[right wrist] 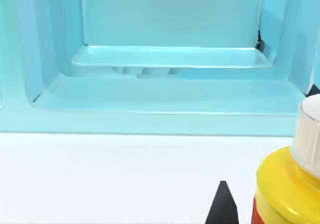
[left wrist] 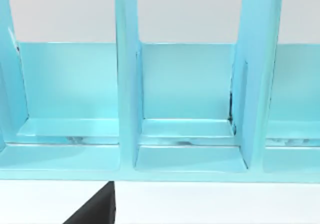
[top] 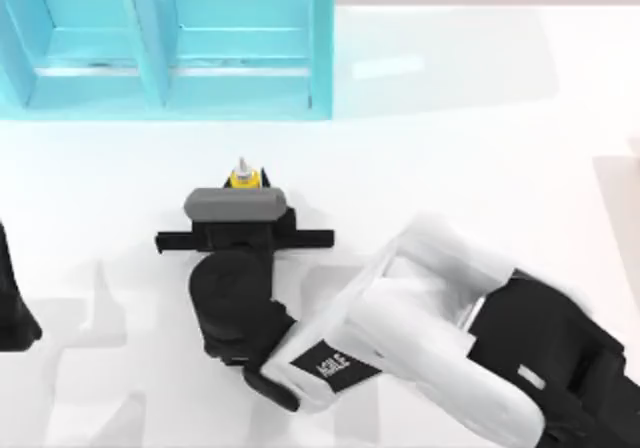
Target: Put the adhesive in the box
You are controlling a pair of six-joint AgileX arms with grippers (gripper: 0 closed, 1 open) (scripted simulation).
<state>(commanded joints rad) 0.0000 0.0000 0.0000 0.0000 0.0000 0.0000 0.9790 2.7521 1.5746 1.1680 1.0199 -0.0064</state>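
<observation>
The adhesive (top: 243, 177), a small yellow bottle with a white nozzle, stands upright on the white table just in front of the box (top: 240, 103). My right gripper (top: 243, 194) reaches in from the lower right and sits directly behind the bottle, its head covering the bottle's base from above. Close up in the right wrist view, the adhesive (right wrist: 290, 184) shows its yellow shoulder and a strip of red label. One dark fingertip (right wrist: 223, 204) stands beside it with a strip of bare table between them. The teal box (right wrist: 165, 99) lies open ahead.
The box (left wrist: 190, 159) is split by upright teal dividers (top: 150, 38) into compartments. My left arm (top: 12, 303) is parked at the table's left edge, one dark finger (left wrist: 97, 209) showing in its wrist view. White table stretches to the right of the box.
</observation>
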